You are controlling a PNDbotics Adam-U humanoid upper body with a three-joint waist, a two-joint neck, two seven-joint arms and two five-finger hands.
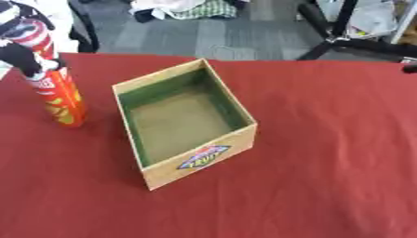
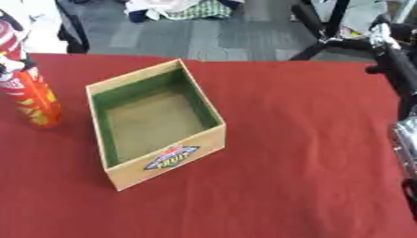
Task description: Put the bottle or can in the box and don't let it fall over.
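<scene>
Left eye view is showing the left hand (image 1: 23,55) gripping the tall orange can (image 1: 63,100) near the red table's (image 1: 326,153) left edge, keeping it upright beside the open cardboard box (image 1: 238,142).

Materials and finishes on the red cloth-covered bench (image 1: 326,162).
The cloth is matt and faintly creased; the open tan cardboard box (image 1: 163,173) has dull walls, a green-lined interior and a glossy printed label; the tall red-and-orange can (image 1: 63,100) shows a smooth, shiny printed wrap; the robot's right arm (image 2: 405,135) is black with polished silver metal.
</scene>
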